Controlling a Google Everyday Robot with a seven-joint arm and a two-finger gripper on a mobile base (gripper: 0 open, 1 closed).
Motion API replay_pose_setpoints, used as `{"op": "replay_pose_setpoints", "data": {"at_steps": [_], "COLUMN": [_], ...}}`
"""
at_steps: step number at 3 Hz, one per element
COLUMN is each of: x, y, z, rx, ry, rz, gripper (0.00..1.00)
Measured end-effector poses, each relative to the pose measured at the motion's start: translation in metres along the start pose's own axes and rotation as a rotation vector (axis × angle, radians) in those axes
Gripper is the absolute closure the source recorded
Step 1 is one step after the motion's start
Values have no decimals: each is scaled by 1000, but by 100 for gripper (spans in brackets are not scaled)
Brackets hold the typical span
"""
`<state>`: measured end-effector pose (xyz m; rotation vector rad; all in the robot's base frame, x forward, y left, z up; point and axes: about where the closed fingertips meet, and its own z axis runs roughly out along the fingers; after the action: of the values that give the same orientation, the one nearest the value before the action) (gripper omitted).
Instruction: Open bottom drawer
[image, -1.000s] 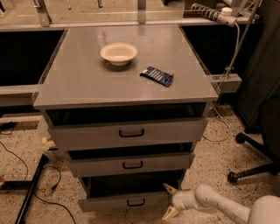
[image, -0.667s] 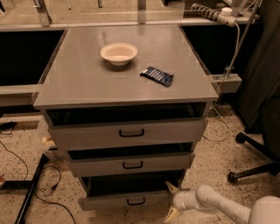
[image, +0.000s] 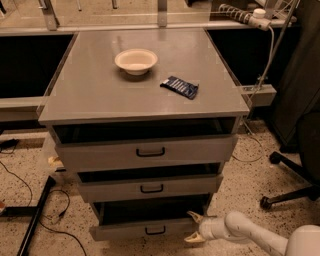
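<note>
Hardly anything has moved: the gripper, fingers spread apart, stays at the right end of the partly open bottom drawer, immediately to its right. Contact is indiscernible; the drawer interior is dark.

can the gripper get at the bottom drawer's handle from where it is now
Probably yes. The gripper hangs low at the right end of the bottom drawer front, fingers spread, and the small black handle at the front's middle has nothing between it and the gripper.
</note>
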<state>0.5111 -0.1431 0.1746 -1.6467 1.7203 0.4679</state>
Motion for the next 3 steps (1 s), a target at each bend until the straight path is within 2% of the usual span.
{"op": "replay_pose_setpoints", "data": {"at_steps": [2,3], "x": [-7,-7], "y": [-1,-1], "z": [-8,-10], "rx": [-1,-1], "ry": [-3,-3], "rz": [-1,-1], "gripper": [89,100]}}
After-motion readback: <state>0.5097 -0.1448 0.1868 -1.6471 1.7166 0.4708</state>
